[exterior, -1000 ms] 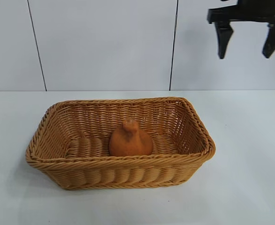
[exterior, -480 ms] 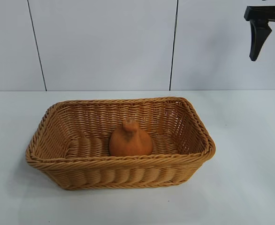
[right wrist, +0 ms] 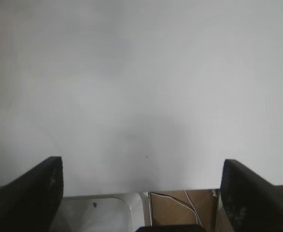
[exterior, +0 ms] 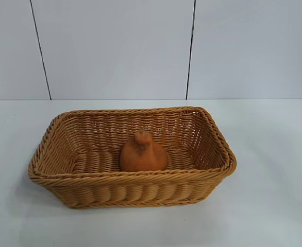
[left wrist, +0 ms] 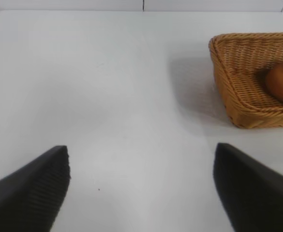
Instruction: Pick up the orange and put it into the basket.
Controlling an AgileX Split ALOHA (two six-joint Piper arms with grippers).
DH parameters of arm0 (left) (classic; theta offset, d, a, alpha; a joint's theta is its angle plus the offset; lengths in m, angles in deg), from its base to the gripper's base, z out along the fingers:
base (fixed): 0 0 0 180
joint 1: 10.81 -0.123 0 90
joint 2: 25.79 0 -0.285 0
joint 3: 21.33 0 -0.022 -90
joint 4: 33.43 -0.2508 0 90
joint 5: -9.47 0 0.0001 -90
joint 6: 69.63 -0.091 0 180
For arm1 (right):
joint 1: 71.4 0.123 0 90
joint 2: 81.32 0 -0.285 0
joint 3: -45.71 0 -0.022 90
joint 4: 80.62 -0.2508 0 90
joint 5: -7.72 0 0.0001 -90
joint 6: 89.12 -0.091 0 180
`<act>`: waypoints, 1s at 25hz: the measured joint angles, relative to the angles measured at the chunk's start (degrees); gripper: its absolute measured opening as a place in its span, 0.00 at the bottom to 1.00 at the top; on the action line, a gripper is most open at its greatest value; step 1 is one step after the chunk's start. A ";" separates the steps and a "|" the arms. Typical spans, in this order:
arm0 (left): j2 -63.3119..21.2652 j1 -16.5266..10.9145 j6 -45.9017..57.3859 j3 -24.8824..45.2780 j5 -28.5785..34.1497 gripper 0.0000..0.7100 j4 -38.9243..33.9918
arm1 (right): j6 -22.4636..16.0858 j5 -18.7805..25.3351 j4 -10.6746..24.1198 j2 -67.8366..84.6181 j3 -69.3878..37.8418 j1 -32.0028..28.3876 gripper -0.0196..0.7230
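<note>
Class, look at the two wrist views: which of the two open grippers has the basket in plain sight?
The left gripper. Its view shows the basket with the orange-brown object inside; the right gripper faces bare table.

exterior view: raised, facing the white table and panelled wall, large tan woven wicker basket centred, mid-range. left wrist view: low over the table, spread fingers in foreground, basket corner at frame edge, shared with exterior. right wrist view: angled down past the table's edge onto bare tabletop.
</note>
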 joint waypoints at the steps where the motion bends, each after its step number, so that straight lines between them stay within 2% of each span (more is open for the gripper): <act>1: 0.00 0.00 0.00 0.00 0.00 0.82 0.00 | 0.00 -0.92 0.15 2.71 -1.74 0.00 0.85; 5: 0.00 0.00 0.00 0.00 0.00 0.82 0.00 | 0.05 -3.10 0.32 15.31 -7.68 0.00 0.85; 17: 0.00 0.00 0.00 0.00 0.00 0.82 0.00 | 0.24 -4.26 0.32 47.75 -8.07 0.00 0.85; 25: 0.00 0.00 0.00 0.00 -0.04 0.82 0.00 | 0.24 -4.22 0.32 51.38 -8.18 0.00 0.85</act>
